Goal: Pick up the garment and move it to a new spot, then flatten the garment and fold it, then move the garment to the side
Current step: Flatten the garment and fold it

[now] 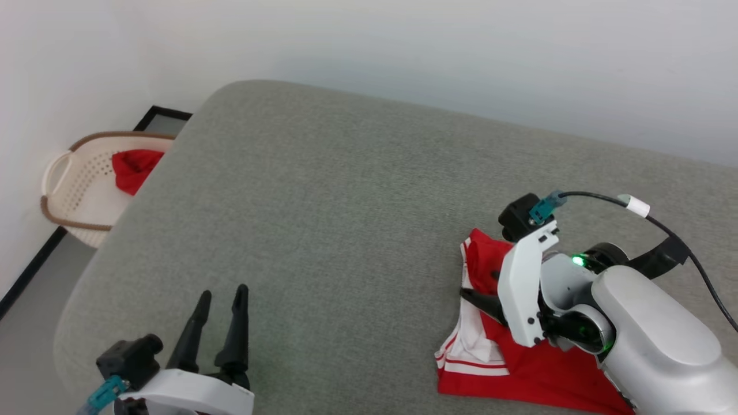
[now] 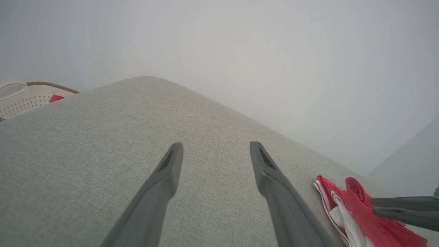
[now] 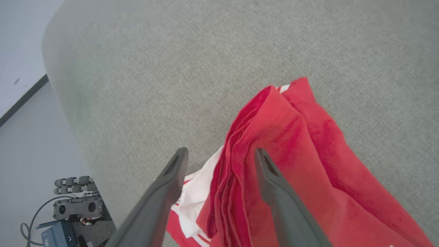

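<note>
Head view. Grey upholstered surface (image 1: 323, 219): woven, matte, with rounded corners. The garment (image 1: 519, 369) lies bunched on its near right part. It is red knit with a white sleeve and red-and-white striped trim. The right gripper (image 1: 478, 285) sits low over the garment, mostly hidden by its white wrist shell, with one dark finger showing along the white sleeve. The left gripper (image 1: 223, 292) is over the surface's near left part, its tapered black fingers parted and nothing between them. Off the surface's far left corner stands a cream perforated basket (image 1: 75, 190) with a brown rim, and a plain red cloth (image 1: 134, 167) lies inside it.

Left wrist view. The left gripper's fingers are spread wide above bare weave. At the surface's right side, the garment's striped edge stands up in a fold, with the right gripper's fingers lying across the red cloth.

Right wrist view. The right gripper's fingers are spread. A stacked ridge of red folds rises between them, not pinched. This view shows layered hems and a soft nap on the red cloth. Off the surface's edge, dark equipment (image 3: 73, 209) and a cable sit on the grey floor (image 3: 31, 137).
</note>
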Motion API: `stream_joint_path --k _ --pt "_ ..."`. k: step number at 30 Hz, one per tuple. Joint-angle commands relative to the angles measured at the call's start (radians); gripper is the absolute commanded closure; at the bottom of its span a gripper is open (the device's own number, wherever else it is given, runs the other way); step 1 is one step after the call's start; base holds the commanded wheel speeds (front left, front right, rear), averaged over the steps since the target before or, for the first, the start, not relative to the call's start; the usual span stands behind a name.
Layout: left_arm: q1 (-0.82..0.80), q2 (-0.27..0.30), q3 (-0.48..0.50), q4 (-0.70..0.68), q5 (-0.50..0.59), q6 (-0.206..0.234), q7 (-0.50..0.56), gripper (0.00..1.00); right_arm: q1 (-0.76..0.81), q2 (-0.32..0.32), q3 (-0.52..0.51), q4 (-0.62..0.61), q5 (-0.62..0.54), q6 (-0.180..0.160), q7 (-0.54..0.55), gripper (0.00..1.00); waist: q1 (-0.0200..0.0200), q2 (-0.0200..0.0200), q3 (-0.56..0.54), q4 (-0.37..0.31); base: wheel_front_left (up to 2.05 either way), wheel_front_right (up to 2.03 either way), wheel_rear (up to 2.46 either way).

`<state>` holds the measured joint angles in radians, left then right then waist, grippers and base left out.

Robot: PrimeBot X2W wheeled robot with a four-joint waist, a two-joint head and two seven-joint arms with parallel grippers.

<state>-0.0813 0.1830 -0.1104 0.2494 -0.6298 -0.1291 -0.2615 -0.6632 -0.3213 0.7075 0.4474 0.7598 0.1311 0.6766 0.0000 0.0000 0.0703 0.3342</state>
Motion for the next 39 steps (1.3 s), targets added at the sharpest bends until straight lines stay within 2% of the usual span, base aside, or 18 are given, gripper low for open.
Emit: stream_joint_path --k 1,10,16,24,25,32,39 --pt "0.0 0.007 0.006 -0.001 0.004 -0.002 -0.003 0.0 -0.02 -0.002 0.009 -0.005 0.025 -0.001 -0.024 0.0 0.0 0.0 -0.006 -0.023 0.0 0.0 0.0" --pt "0.023 0.024 0.04 -0.02 0.029 -0.002 -0.003 0.0 -0.053 -0.049 0.063 -0.078 0.078 -0.001 -0.194 0.0 0.0 0.0 -0.03 -0.128 0.0 0.0 0.0" --pt "0.043 0.029 0.061 -0.031 0.053 -0.002 -0.003 0.0 -0.026 -0.124 0.063 -0.124 0.074 -0.001 -0.35 0.0 0.0 0.0 -0.048 -0.21 0.0 0.0 0.0" --pt "0.072 0.036 0.104 -0.051 0.103 -0.002 -0.003 0.0 0.059 -0.227 0.008 -0.121 0.035 -0.001 -0.599 0.0 0.0 0.0 -0.069 -0.296 0.0 0.0 0.0" --pt "0.072 0.036 0.104 -0.051 0.103 -0.002 -0.003 0.0 0.059 -0.227 0.008 -0.121 0.035 -0.001 -0.599 0.0 0.0 0.0 -0.069 -0.296 0.0 0.0 0.0" --pt "0.104 0.045 0.141 -0.073 0.128 -0.002 -0.003 0.0 0.176 -0.269 -0.063 -0.069 -0.003 -0.001 -0.777 0.0 0.0 0.0 -0.082 -0.339 0.0 0.0 0.0" --pt "0.128 0.057 0.174 -0.089 0.142 -0.002 -0.003 0.0 0.302 -0.268 -0.149 -0.034 -0.037 -0.001 -0.878 0.0 0.0 0.0 -0.096 -0.349 0.0 0.0 0.0"
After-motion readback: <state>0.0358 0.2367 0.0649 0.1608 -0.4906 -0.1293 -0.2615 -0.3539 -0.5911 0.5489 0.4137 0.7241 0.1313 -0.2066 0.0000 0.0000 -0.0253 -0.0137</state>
